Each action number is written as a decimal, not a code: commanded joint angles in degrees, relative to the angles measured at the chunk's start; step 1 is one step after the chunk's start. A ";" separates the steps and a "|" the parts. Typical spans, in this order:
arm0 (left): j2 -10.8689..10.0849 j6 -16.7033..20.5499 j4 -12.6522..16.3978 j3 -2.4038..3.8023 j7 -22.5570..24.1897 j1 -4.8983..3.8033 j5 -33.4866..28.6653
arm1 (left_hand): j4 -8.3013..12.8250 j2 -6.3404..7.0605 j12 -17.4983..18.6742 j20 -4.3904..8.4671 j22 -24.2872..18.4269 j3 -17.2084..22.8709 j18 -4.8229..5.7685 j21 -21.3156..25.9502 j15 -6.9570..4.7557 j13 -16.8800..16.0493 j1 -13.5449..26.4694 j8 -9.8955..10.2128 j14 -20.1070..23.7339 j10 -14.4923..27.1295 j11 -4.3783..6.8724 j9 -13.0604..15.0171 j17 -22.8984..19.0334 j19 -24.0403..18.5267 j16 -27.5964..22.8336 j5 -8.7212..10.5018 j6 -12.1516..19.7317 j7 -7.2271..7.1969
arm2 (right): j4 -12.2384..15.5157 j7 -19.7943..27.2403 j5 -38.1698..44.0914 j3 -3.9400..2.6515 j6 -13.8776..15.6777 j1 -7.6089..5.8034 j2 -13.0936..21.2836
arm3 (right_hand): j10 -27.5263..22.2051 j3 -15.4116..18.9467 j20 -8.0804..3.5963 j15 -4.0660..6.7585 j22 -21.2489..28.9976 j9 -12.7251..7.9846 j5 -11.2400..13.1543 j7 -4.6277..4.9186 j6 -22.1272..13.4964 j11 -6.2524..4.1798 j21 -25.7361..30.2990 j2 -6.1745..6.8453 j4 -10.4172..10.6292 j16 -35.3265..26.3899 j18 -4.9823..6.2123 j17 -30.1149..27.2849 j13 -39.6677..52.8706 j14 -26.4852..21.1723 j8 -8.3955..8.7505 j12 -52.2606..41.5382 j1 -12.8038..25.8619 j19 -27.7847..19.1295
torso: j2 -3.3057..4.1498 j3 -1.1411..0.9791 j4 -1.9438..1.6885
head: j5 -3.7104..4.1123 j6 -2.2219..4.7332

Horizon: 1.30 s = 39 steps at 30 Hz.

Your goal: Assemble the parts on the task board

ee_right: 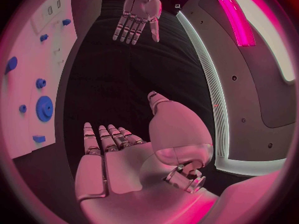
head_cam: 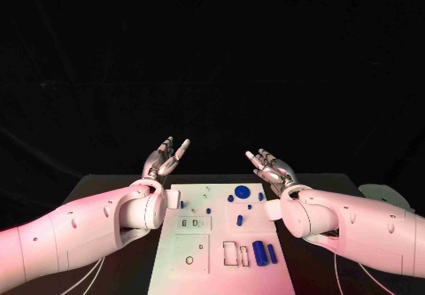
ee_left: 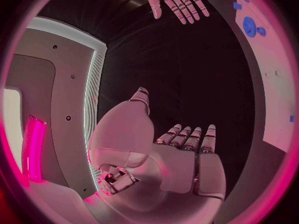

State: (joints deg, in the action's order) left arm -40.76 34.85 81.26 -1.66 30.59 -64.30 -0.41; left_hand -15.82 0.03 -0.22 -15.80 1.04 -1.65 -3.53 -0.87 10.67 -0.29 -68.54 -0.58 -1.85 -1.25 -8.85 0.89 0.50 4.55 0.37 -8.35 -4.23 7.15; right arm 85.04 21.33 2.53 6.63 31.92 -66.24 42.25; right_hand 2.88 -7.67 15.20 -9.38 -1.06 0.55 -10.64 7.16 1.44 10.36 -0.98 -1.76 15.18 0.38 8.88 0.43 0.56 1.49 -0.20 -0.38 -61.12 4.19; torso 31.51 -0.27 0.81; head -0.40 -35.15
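Lying on table: black table [head_cam: 106, 184] fills the lower middle of the head view, its far edge just below both hands.
Task board: white task board [head_cam: 217, 270] runs from centre to bottom edge.
Left hand: left hand [head_cam: 164, 158], left of centre, raised, fingers apart, holding nothing.
Right hand: right hand [head_cam: 271, 167], right of centre, raised, fingers spread, empty.
Parts: blue gear [head_cam: 242, 191] near the board's top; blue cylinder [head_cam: 260, 252] at its lower right.
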 commanded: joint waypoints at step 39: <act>-10.92 -9.71 11.72 0.20 1.19 -2.52 0.94 | 0.88 1.41 -6.49 -0.75 4.91 4.43 -6.54 -15.57 0.39 -3.58 -16.26 -11.50 -42.29 -46.75 -4.36 7.39 9.62 38.55 16.96 -0.40 -34.36 8.72 | -6.09 -10.28 51.84 1.00 -9.68 -7.05 1.16 | 57.58 -8.76 -1.20 1.89 -4.37 8.64 2.73 5.74 46.25 -0.56 -16.83 6.90 -9.99 13.56 1.77 7.48 3.16 57.35 -13.66 -4.46 -22.46 46.06 | 7.59 1.19 -1.96 | 2.43 -0.44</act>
State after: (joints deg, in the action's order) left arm -51.59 26.71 92.36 -1.51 31.94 -66.62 1.07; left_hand -15.17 1.55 -6.61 -16.51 5.99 2.79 -9.31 -16.31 11.06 -3.81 -84.52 -12.09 -44.12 -47.86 -13.30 8.26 10.12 43.05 17.31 -9.01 -38.61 10.28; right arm 79.15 15.40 41.56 7.67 25.07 -73.15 43.52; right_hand 55.22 -13.48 15.10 -9.06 -5.52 8.77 -8.80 10.43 42.10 11.08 -16.60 2.86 6.06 12.81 9.38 7.49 3.58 52.70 -12.91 -4.97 -84.09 44.81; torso 37.99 0.77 -0.87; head 1.81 -35.59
